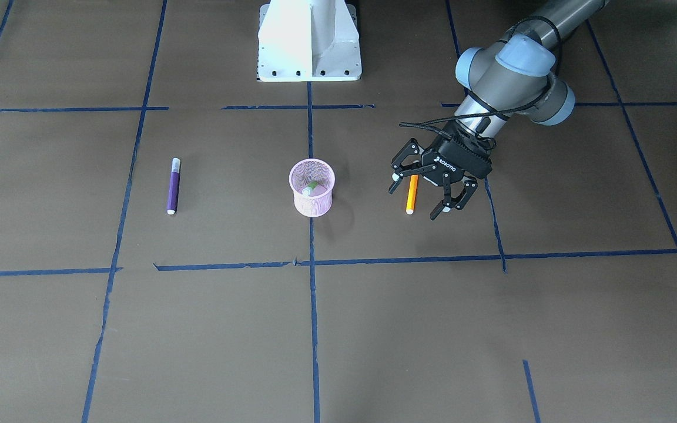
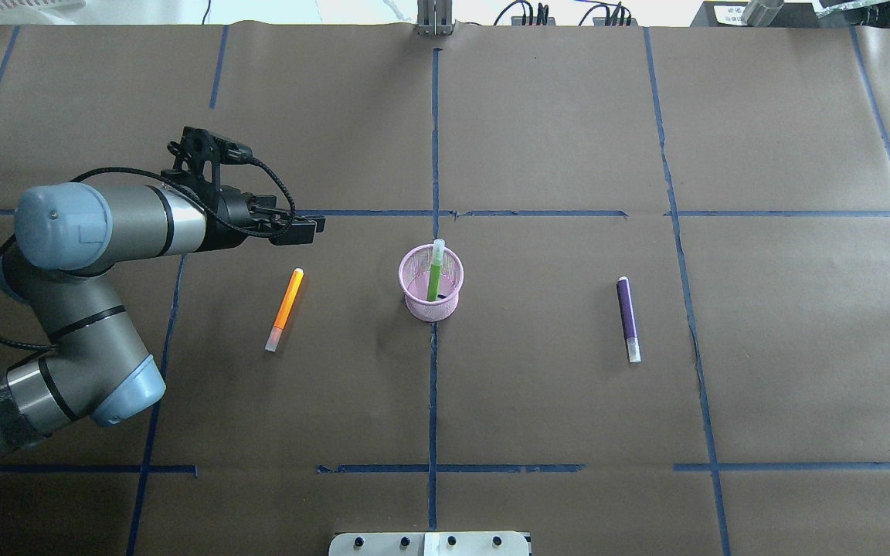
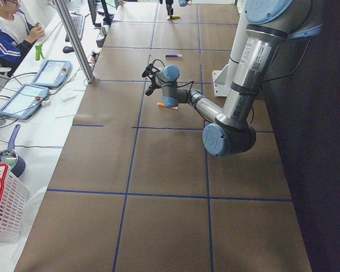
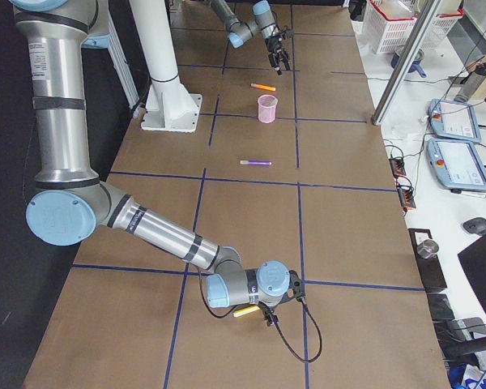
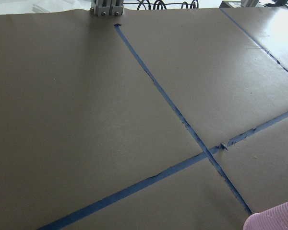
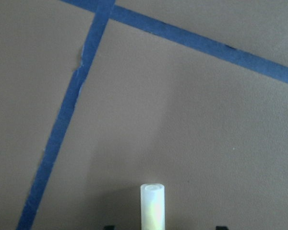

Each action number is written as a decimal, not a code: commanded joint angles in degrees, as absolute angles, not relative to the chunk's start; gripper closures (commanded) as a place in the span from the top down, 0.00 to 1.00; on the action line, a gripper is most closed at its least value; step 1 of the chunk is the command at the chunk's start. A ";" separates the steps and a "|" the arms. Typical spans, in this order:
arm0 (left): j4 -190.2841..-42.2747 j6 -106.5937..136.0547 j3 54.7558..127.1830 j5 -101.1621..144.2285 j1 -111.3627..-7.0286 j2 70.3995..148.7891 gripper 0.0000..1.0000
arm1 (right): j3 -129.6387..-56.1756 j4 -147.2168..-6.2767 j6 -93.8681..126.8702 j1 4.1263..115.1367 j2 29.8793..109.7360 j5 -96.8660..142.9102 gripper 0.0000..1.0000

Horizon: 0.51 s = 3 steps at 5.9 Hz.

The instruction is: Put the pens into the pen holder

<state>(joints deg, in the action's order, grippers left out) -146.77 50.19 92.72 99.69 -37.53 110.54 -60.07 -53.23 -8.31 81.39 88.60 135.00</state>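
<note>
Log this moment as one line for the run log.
pen holder: green pen inside | orange pen, purple pen: on table | left gripper: open near orange pen | right gripper: by yellow pen, state unclear

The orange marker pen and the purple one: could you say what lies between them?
Overhead view: round pink wire-mesh cup holding a green pen.
</note>
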 commanded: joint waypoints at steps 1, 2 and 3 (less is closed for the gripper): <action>-146.86 49.23 92.72 99.67 -37.53 110.04 1.00 | -60.29 -53.17 -8.61 81.39 88.59 135.09 0.30; -146.87 48.70 92.72 99.67 -37.53 109.87 0.99 | -60.47 -53.09 -8.18 81.39 88.59 135.17 0.13; -146.87 48.69 92.72 99.67 -37.53 109.78 0.99 | -60.73 -52.91 -8.35 81.39 88.59 135.26 0.01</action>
<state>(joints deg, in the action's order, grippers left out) -146.86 48.88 92.72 99.67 -37.53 109.90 -60.50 -53.05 -8.32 81.39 88.59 135.18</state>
